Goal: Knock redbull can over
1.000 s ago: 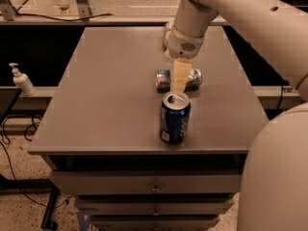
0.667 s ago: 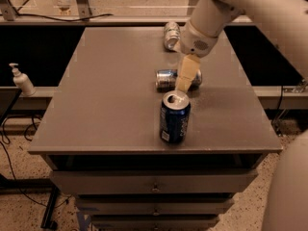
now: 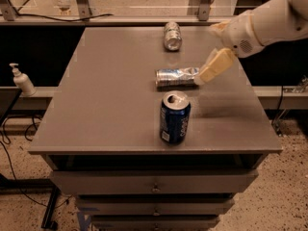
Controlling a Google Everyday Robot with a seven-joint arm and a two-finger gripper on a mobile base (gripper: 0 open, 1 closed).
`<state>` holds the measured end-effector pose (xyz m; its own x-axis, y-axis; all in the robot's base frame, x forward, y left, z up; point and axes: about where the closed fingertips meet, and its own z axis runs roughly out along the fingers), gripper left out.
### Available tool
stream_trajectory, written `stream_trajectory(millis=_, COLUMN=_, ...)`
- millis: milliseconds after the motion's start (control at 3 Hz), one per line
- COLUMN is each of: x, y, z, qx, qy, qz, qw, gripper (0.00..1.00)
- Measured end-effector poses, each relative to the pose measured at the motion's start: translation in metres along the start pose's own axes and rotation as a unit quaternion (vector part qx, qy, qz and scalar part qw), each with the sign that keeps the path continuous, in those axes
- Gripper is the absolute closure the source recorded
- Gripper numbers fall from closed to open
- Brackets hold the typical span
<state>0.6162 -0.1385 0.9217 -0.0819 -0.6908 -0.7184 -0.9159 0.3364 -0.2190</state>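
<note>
The redbull can (image 3: 175,76), slim and silver-and-blue, lies on its side near the middle of the grey table (image 3: 110,105), with its long axis running left to right. My gripper (image 3: 213,67) is at the can's right end, raised well above the table, not touching it. The white arm (image 3: 262,25) reaches in from the upper right.
A wider dark blue soda can (image 3: 174,117) stands upright near the table's front edge, just in front of the redbull can. A shorter silver can (image 3: 172,35) lies on its side at the back. A white pump bottle (image 3: 21,80) stands on a ledge to the left.
The arm has swung from above the redbull can out to the right, uncovering the silver can at the back. The redbull can stays lying on its side.
</note>
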Motion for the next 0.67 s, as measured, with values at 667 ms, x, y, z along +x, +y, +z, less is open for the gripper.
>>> stream_trajectory(millis=667, x=0.0216, y=-0.0222, z=-0.0402, qx=0.067, qy=-0.022, qz=0.029, qw=0.9971, gripper=0.0)
